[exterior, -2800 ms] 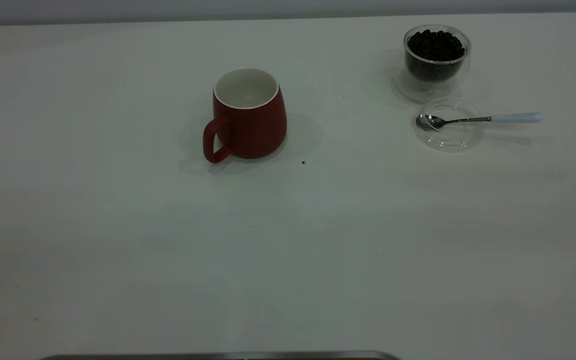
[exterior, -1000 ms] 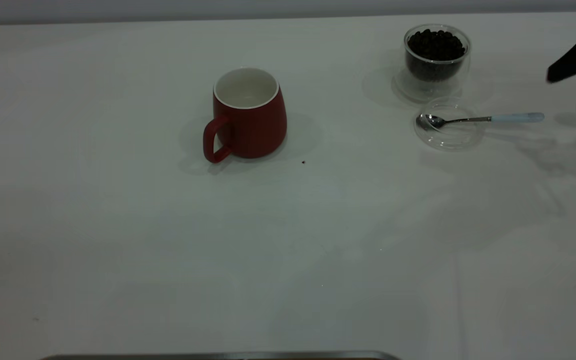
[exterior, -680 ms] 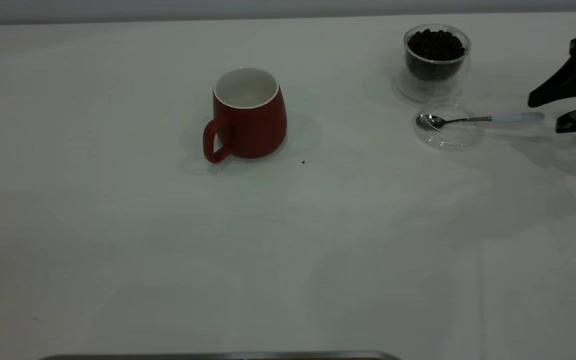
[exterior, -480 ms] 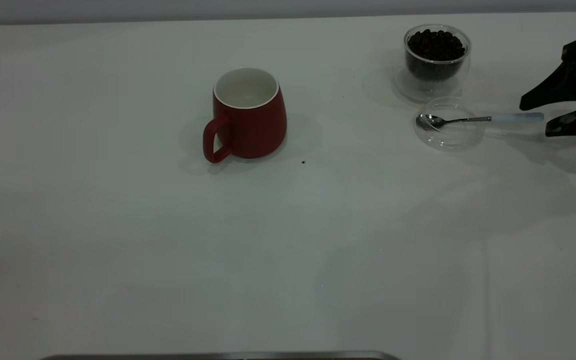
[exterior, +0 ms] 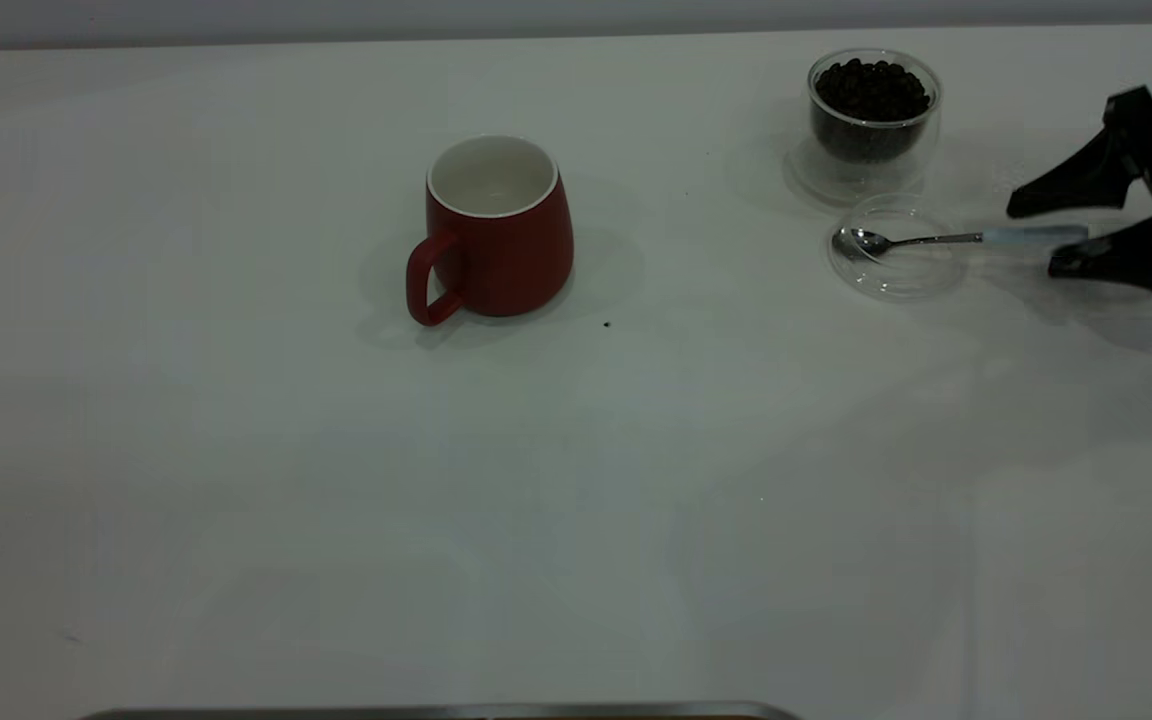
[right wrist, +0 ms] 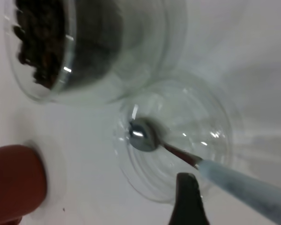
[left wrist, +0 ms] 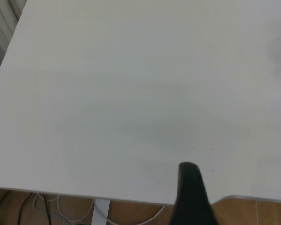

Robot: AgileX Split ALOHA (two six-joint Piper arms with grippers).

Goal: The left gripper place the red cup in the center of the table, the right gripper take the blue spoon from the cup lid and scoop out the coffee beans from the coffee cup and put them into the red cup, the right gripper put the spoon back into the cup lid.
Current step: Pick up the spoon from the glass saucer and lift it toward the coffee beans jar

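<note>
- Two arms on the rig, one working: right gripper [exterior: 1061, 235] is at the table's [exterior: 576, 500] right edge, fingers spread wide, straddling the tail of the blue spoon's handle. Left gripper [left wrist: 191, 197] is parked off the near table edge; can't tell its finger state, only one dark finger [left wrist: 191, 187] shows in its wrist view.
- Red cup [exterior: 496, 230] stands upright near table centre, handle toward the camera-left, empty inside. Placement step looks done.
- Glass coffee cup [exterior: 873, 115] full of beans sits at far right, just behind the clear cup lid [exterior: 898, 250], close or touching; can't tell which.
- Blue spoon [exterior: 966, 239] lies with its bowl inside the lid and its handle reaching out over the rim toward the right gripper.
- Step in hand, by my read: grasp the spoon. Close on the blue handle section, not the thin metal neck, so it won't pivot.
- Keep fingers level with the handle; the far end looks slightly raised by the lid rim.
- Lift straight up before traversing; lid is light and could drag along.
- Risk: glass cup sits close, keep the upper finger [exterior: 1071, 190] away from it.
</note>
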